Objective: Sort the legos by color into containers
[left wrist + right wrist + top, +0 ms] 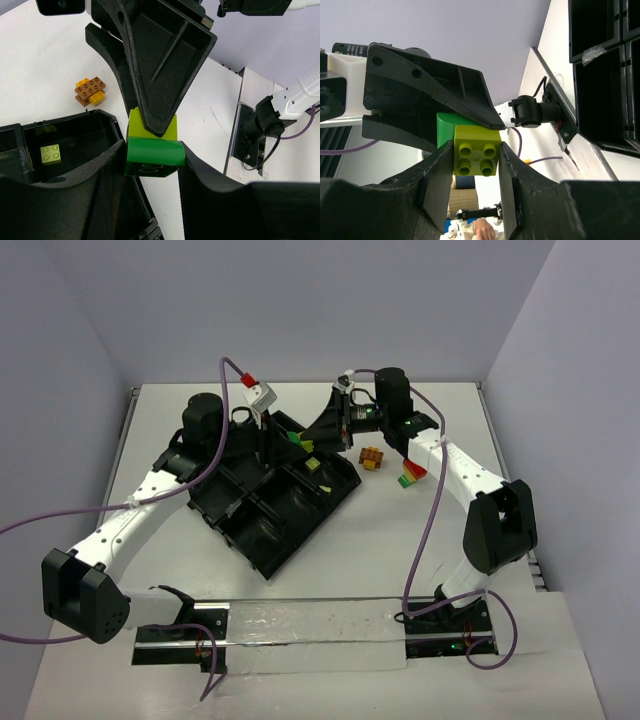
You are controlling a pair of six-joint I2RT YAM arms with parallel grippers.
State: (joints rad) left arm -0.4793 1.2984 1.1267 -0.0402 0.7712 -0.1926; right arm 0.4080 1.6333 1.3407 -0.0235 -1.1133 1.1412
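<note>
My left gripper [152, 156] is shut on a green brick [154, 151]. A yellow-green brick [134, 128] is stuck to its far side. My right gripper [476, 156] is shut on that yellow-green brick [476, 150], with the green one [445, 131] behind it. Both grippers meet above the far corner of the black tray [268, 562], the left gripper [285, 437] on the left and the right gripper [323, 432] on the right. One yellow-green brick [51, 153] lies in a tray compartment [312, 466].
An orange and yellow brick cluster [372, 457] lies on the table right of the tray and shows in the left wrist view [90, 91]. A red, green and yellow stack [411, 476] lies beside it, under the right arm. Walls enclose the table.
</note>
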